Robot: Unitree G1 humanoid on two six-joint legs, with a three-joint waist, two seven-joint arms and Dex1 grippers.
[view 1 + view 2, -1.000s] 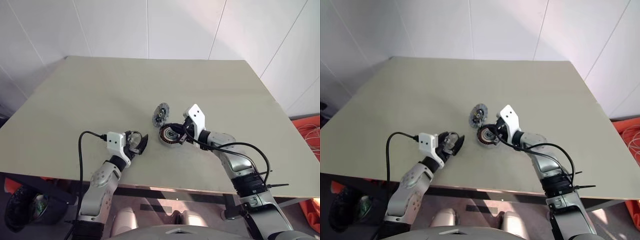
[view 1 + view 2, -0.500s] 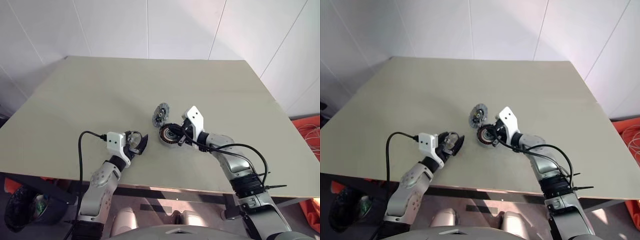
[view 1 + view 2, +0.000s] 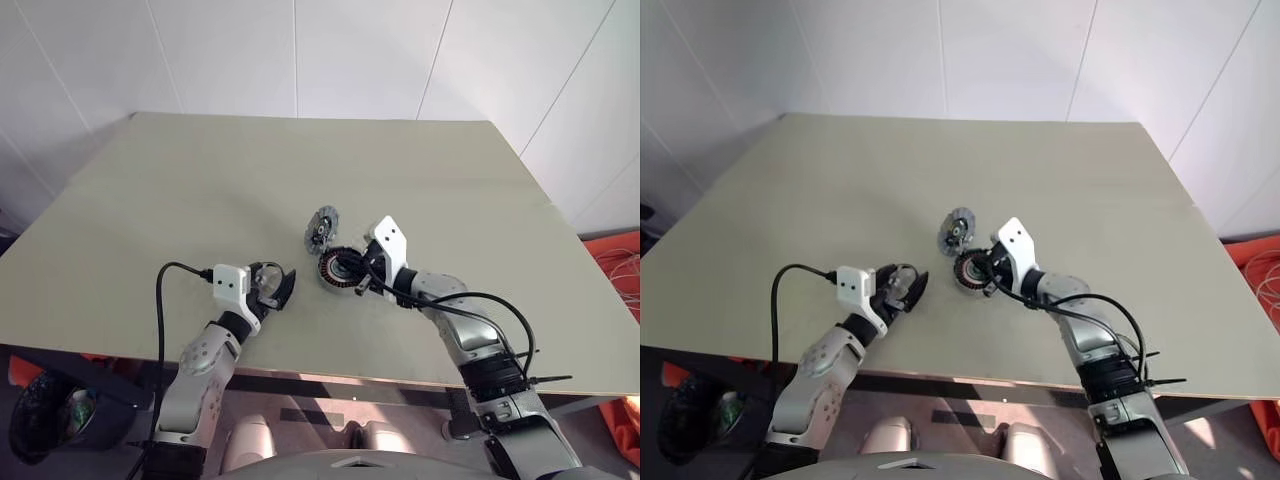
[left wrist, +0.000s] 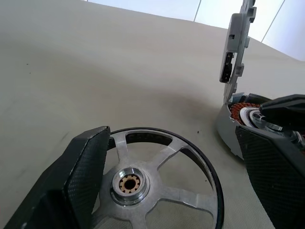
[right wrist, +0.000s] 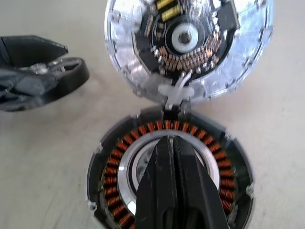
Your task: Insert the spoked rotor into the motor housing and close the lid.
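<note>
The motor housing [image 3: 339, 271] lies on the table [image 3: 200, 190]. Its lid [image 3: 321, 228] stands just behind it. The spoked rotor [image 3: 266, 284] lies to its left.

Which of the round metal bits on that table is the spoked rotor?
On the beige table, find the robot's left fingers near the front edge. The spoked rotor sits between them: a flat silver wheel with broad spokes, a dark rim and a small hub. Unlike the motor housing beside it, it has no copper windings.
</note>
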